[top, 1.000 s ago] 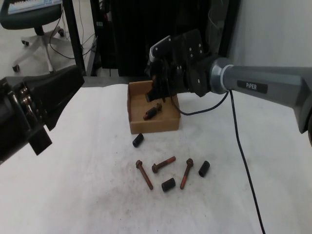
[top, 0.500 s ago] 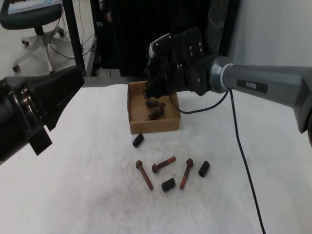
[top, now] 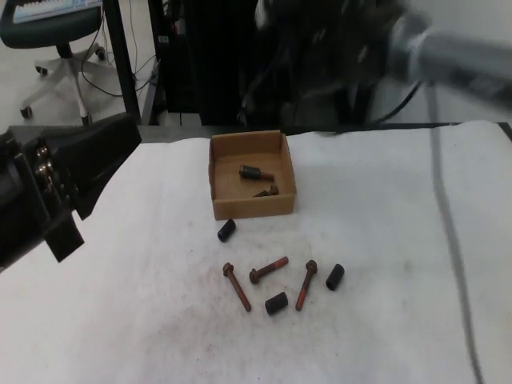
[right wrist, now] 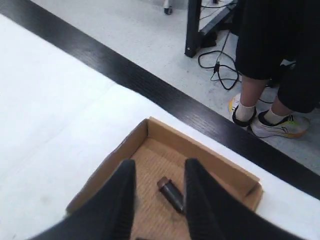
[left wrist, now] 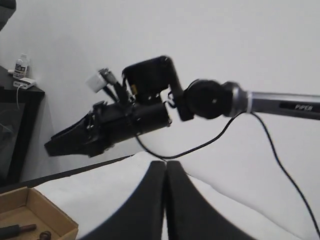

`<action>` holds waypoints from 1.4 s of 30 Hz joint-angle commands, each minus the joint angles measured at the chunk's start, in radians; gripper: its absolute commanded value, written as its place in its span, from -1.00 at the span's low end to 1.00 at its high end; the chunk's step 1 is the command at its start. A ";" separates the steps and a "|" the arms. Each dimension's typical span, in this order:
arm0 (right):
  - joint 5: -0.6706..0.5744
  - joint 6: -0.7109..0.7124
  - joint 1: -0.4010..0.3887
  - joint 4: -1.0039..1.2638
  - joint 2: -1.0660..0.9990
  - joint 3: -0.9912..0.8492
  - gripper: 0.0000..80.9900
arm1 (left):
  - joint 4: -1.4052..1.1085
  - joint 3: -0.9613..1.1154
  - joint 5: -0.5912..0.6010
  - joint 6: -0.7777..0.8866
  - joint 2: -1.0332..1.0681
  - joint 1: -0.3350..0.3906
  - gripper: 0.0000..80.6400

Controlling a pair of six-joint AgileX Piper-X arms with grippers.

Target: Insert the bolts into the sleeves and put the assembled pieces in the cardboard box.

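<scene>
Fingers (right wrist: 119,200) of the right gripper (right wrist: 160,169) stood apart with nothing between them, hanging above the cardboard box (right wrist: 210,161). Seen through their gap, an assembled piece (right wrist: 171,194), a bolt seated in a dark sleeve, lay on the box floor. The left gripper (left wrist: 165,165) had its fingers pressed together, grasping nothing, and was held over the white tabletop (left wrist: 90,195) off to one side of the box.

In the high view the box sat toward the far side of the tabletop and held two such pieces, one near its middle and a second piece (top: 268,191) by the near wall. A lone sleeve (top: 226,230) rested just in front of that wall. Nearer still lay the other loose parts: a left bolt (top: 237,286), a middle bolt (top: 268,270) and a right bolt (top: 306,284), with a near sleeve (top: 276,303) between the left and right bolts and a right sleeve (top: 334,277) just beside the right bolt. None of these sleeves had a bolt in it.
</scene>
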State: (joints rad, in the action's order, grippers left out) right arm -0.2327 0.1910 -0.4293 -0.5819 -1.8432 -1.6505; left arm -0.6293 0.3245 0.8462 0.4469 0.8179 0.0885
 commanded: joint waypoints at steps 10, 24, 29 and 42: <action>-0.019 -0.061 0.054 -0.440 0.215 0.080 -0.42 | 0.247 0.023 0.029 0.018 -0.008 0.007 -0.99; -0.144 -0.191 0.017 -0.344 0.372 0.457 -0.98 | 0.629 0.155 -0.119 -0.081 0.041 0.146 -0.99; -0.139 -0.224 -0.102 -0.273 0.341 0.457 -0.98 | 0.715 0.155 -0.187 -0.110 0.041 0.146 -0.99; -0.035 -0.236 -0.269 -0.253 0.019 0.257 -0.59 | 0.807 0.155 -0.277 -0.185 -0.143 0.135 -0.99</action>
State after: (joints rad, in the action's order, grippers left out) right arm -0.2766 -0.0378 -0.6964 -0.8038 -1.7232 -1.3093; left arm 0.1798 0.4691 0.5788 0.2764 0.7406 0.2305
